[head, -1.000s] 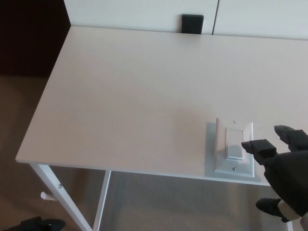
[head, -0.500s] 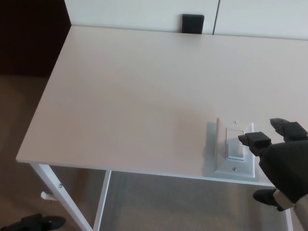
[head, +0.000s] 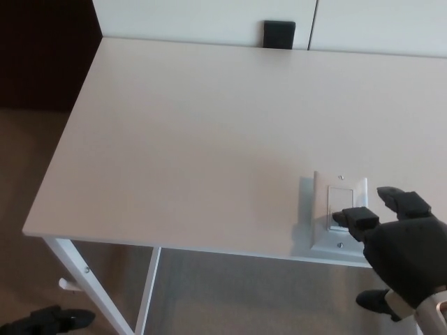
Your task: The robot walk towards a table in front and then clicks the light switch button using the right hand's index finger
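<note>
Item one: a white desk (head: 188, 139), seen from above, its top bare but for one fitting. We note white legs (head: 73, 269) under the near left corner and brown floor (head: 28, 174) to the left.

Item two: a white switch (head: 340, 215), a rocker set in a wall plate with a screw at top and bottom. It lies flat on the desk near the front edge, towards the right side. We record a slightly larger pale base under the plate.

Item three: our right hand (head: 401, 244), black, entering from the lower right corner. One thick finger (head: 355, 217) reaches forward and its tip lies on the lower part of the rocker; we take it to be touching, though we cannot tell how hard it presses. A second finger (head: 404, 200) sticks out to the right of the plate, apart from the first and over the desk top. The hand grips nothing; its fingers are spread.

Item four: our left hand just shows at the bottom left.

Item five: a small black block (head: 279, 33) at the far edge of the desk, against a white wall (head: 202, 17).

Item six: a dark shape low in the picture, below the right hand (head: 374, 301); we cannot tell what it is.
</note>
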### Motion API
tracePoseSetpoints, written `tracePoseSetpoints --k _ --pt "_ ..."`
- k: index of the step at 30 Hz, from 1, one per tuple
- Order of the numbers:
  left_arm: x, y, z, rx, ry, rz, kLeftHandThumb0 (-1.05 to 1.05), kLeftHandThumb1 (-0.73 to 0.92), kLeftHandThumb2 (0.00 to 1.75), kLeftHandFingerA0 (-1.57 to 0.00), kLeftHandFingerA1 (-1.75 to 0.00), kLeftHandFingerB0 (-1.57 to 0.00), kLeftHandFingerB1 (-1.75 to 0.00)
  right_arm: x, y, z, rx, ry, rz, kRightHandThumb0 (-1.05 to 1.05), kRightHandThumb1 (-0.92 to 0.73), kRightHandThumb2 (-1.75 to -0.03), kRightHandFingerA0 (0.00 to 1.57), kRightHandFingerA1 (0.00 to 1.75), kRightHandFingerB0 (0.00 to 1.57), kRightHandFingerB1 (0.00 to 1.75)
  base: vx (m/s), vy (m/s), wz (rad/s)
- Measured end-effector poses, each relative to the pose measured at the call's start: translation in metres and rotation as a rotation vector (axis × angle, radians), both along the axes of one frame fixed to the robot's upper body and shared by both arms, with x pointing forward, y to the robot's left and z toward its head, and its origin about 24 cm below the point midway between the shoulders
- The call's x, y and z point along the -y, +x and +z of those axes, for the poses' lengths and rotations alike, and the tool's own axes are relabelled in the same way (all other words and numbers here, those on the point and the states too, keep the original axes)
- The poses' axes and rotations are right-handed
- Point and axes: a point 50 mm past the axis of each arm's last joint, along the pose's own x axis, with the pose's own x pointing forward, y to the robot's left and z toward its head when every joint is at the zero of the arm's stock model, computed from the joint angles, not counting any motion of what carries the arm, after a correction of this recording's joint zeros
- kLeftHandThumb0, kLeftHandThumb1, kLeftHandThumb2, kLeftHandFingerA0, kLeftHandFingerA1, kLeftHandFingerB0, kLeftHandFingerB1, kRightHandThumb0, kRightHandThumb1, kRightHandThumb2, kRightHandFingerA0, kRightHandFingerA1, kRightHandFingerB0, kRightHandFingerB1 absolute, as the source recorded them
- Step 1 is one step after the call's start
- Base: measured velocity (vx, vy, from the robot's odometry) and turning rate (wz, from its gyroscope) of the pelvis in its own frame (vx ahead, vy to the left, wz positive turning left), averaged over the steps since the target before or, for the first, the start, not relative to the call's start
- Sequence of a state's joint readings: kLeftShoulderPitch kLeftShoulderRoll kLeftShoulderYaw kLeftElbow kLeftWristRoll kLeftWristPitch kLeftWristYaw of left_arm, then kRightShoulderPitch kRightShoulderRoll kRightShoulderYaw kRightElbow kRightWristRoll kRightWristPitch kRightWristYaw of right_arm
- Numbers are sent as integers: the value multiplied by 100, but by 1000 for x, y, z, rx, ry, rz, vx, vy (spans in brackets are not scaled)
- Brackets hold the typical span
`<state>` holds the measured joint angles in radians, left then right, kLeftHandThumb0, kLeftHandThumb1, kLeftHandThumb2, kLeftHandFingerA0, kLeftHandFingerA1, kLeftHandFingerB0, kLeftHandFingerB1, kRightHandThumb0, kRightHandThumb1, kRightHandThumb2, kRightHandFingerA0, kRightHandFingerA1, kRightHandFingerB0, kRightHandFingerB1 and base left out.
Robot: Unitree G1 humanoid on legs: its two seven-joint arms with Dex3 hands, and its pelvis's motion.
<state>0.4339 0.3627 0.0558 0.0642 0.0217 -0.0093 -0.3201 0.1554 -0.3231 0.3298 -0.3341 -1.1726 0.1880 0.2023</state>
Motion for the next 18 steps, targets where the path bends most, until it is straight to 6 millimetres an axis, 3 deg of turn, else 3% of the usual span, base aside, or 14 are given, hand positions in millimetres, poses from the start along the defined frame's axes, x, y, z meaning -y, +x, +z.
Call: tracePoseSetpoints --k 4,5,7,8,9,10,11,12,16,17,18 --pt "0 0 0 0 2 -1 -24 59 57 -52 -44 -50 -41 -2 -2 -3 -11 3 9 -53 -36 -72 1 26 25 43 0 0 0" --pt "0 0 0 0 2 -2 -24 59 57 -53 -44 -51 -41 -3 -3 -3 -12 3 10 -51 -44 -54 3 31 33 32 0 0 0" --pt "0 0 1 1 2 -3 -25 59 57 -53 -44 -51 -41 -3 -4 -4 -12 5 10 -51 -44 -54 4 31 32 31 0 0 0" --pt "0 1 1 1 3 -3 -25 59 57 -53 -44 -51 -41 -3 -4 -4 -12 5 10 -51 -35 -72 0 28 23 43 0 0 0" --pt "0 1 1 3 4 -4 -25 59 57 -53 -44 -51 -41 -3 -5 -4 -13 5 11 -51 -35 -72 0 28 23 43 0 0 0" --pt "0 1 1 4 5 -5 -25 59 57 -53 -44 -51 -41 -3 -5 -5 -13 5 11 -50 -44 -54 3 31 32 31 0 0 0" --pt "-1 2 1 5 6 -6 -25 58 57 -54 -45 -52 -41 -3 -5 -5 -14 5 12 -54 -36 -70 3 30 25 42 0 0 0" --pt "-1 2 2 5 7 -7 -25 58 57 -54 -44 -52 -41 -3 -5 -5 -14 5 12 -51 -42 -54 5 30 31 32 0 0 0" --pt "-1 2 3 7 15 -13 -24 58 57 -54 -44 -52 -41 -3 -5 -7 -13 1 13 -52 -45 -54 3 34 30 31 0 0 0" --pt "-1 2 3 8 17 -15 -24 58 57 -54 -44 -52 -41 -3 -5 -7 -12 0 14 -55 -37 -71 3 29 24 42 0 0 0" --pt "-1 3 3 9 18 -16 -24 58 57 -54 -44 -52 -41 -3 -5 -7 -12 -2 16 -55 -37 -71 3 29 24 42 0 0 0"
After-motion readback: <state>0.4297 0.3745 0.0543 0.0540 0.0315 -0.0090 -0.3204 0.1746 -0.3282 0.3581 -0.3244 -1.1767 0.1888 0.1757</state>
